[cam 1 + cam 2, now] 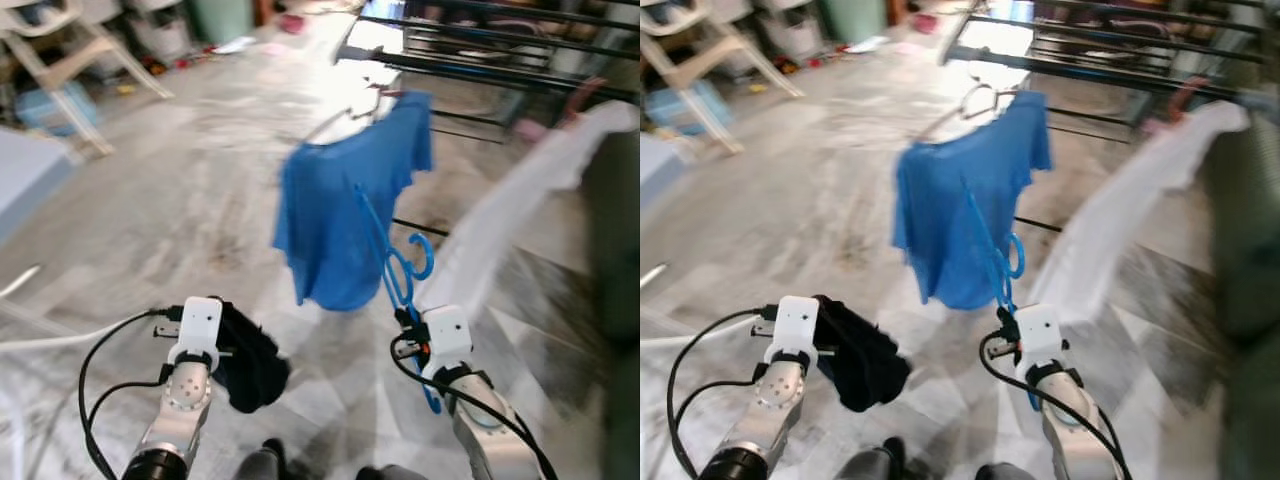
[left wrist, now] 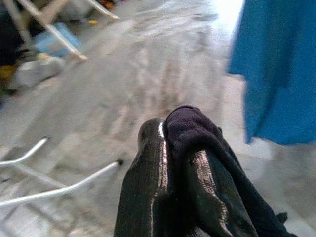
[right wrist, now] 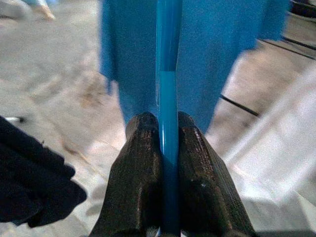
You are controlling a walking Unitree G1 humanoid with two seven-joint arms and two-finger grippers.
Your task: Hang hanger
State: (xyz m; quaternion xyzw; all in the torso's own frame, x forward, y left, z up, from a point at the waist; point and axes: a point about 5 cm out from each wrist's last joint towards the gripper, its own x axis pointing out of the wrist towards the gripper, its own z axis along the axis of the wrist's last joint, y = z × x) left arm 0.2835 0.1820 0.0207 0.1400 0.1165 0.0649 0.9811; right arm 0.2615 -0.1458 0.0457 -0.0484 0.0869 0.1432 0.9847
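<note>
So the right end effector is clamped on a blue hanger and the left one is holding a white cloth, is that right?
Not quite. The right end effector is indeed clamped on the blue hanger, but the left end effector holds a black cloth, not a white one. The left wrist view and left eye view both show it.

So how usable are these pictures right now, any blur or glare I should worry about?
Both eye views are motion-blurred, and glare whitens the floor under the drying rack. Left wrist view: the left pincer on the dark cloth is fairly sharp, with a soft background. Right wrist view: the right pincer clamping the blue hanger is clear, and the blue shirt behind is blurred.
</note>
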